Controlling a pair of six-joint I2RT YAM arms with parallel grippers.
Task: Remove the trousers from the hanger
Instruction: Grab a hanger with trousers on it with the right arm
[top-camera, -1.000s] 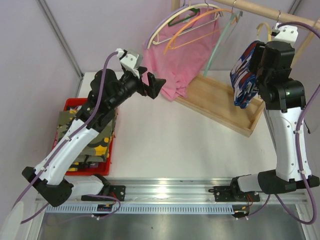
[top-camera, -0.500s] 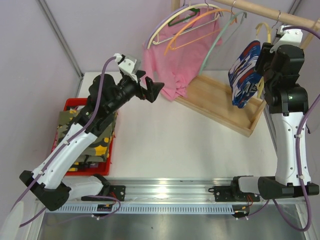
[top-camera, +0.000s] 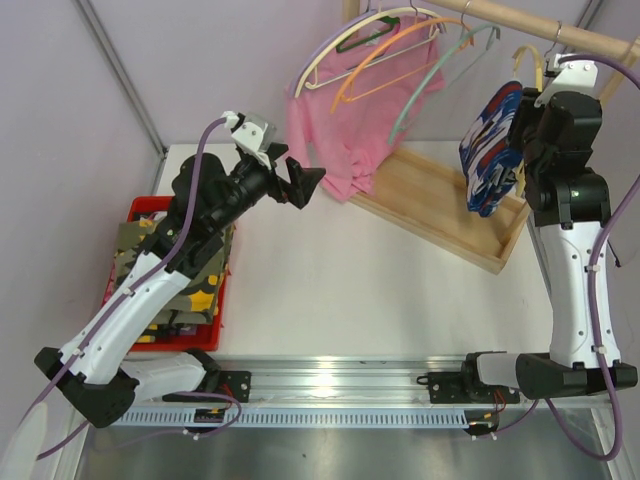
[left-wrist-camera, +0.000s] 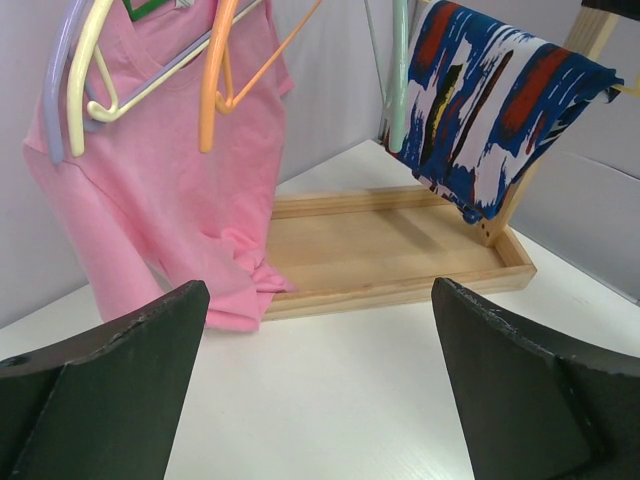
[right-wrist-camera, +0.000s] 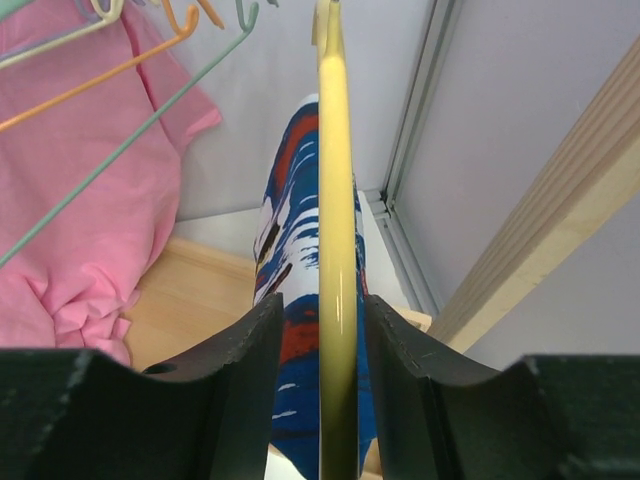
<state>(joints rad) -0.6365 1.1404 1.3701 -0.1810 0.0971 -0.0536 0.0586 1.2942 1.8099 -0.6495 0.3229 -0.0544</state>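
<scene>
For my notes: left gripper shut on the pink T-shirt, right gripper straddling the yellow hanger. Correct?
No: the left gripper is open and empty, short of the pink T-shirt, per the left wrist view. The right gripper does straddle the yellow hanger.

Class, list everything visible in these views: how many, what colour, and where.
Printed trousers: one pair, blue-white-red, draped over the yellow hanger, right.
Camouflage trousers: a stack, olive-yellow, in the red basket, left.
T-shirt: one, pink, hanging from the wooden rail.
Other hangers: at least four, lilac, cream, orange, mint, on the rail.
Tray: one, pale wood, beneath the rail.
Table: one, white.
Left gripper: one, black, open, raised beside the T-shirt.
Right gripper: one, black, open, jaws straddling the yellow hanger.
</scene>
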